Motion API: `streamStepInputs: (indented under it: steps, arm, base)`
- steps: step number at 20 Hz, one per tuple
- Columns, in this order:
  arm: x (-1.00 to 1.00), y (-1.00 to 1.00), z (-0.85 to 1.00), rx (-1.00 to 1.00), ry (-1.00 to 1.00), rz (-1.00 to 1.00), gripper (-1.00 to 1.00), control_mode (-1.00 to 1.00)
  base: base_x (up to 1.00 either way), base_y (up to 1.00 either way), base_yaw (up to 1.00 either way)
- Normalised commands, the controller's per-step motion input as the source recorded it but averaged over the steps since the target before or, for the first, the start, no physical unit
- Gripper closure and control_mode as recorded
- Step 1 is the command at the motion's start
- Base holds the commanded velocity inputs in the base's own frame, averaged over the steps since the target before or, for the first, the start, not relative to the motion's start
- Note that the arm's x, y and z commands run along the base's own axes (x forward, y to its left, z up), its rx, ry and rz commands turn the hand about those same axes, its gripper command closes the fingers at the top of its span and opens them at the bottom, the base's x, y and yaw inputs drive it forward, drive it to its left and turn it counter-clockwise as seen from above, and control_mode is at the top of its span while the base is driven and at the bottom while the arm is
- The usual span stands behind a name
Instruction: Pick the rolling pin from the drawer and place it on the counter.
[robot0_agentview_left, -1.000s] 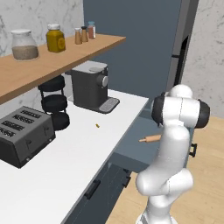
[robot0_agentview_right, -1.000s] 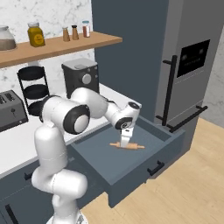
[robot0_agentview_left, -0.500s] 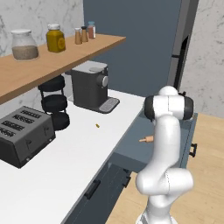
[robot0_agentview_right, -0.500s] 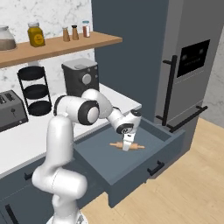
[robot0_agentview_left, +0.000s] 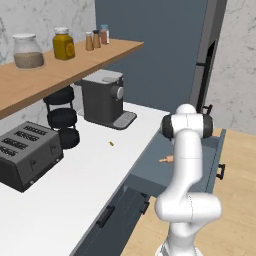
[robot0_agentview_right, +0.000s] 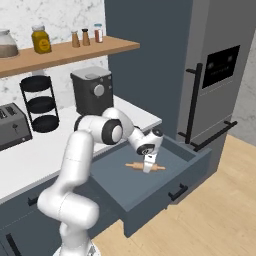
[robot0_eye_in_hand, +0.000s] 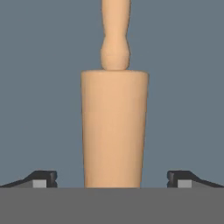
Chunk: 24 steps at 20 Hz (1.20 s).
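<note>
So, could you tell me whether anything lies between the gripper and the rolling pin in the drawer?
Nothing visible does. The gripper is right over the rolling pin, one fingertip on each side with open gaps; around the pin shows bare drawer floor.

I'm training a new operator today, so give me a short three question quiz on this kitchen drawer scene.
1. True or false: the rolling pin lies inside the open drawer.
2. Are the gripper fingers open or shut?
3. What stands on the counter nearest the drawer: A toaster, B coffee machine, C tiered rack?

Key: 1 true. 2 open, one fingertip either side of the pin, gaps visible. 3 B, the coffee machine.
</note>
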Motion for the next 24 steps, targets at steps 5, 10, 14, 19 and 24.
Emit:
streamStepInputs:
  steps: [5,10,14,19,24]
  arm:
    - [0.45,-0.11,-0.5,0.0,0.0,0.0,-1.0,-1.0]
    - [0.04,-0.04,-0.44,0.0,0.0,0.0,1.0,-1.0]
    - [-0.48,-0.22,-0.3,0.0,0.0,0.0,1.0,-1.0]
    - [-0.82,-0.17,0.42,0.01,-0.08,0.0,1.0,-1.0]
    - [-0.58,0.13,1.0,-0.02,-0.13,0.0,1.0,-1.0]
  base:
    - [0.0,0.0,0.0]
    - [0.0,0.0,0.0]
    - [0.0,0.0,0.0]
    - [0.0,0.0,0.0]
    - [0.0,0.0,0.0]
